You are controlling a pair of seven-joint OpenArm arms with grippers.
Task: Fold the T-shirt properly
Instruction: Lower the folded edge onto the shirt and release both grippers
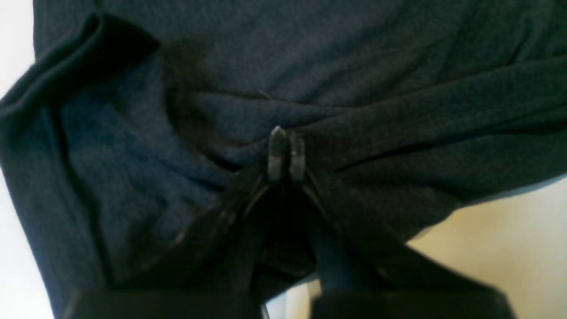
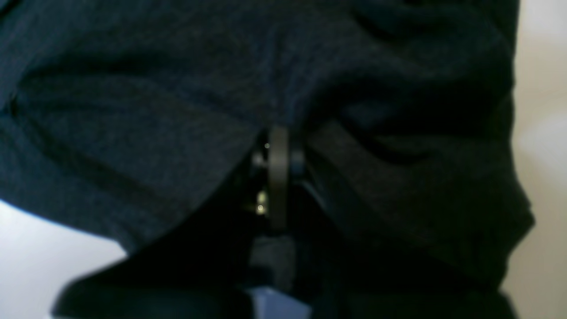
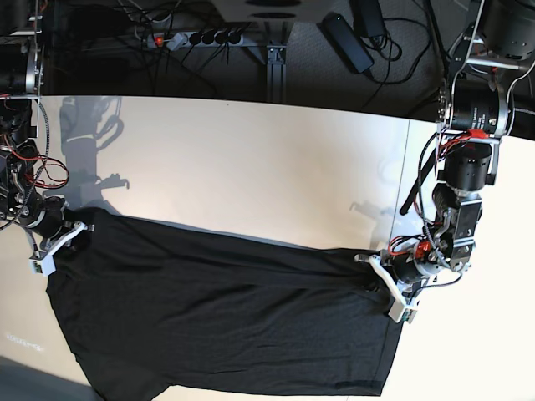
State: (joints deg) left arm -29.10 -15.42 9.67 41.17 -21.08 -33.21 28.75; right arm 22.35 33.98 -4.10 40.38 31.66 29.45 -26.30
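The T-shirt (image 3: 217, 317) lies spread on the white table (image 3: 251, 167), its near edge at the table's front. At its far edge, the left hand (image 1: 285, 153) and right hand (image 2: 277, 164) each pinch a fabric corner, well apart, evidently to keep that edge taut for a fold.
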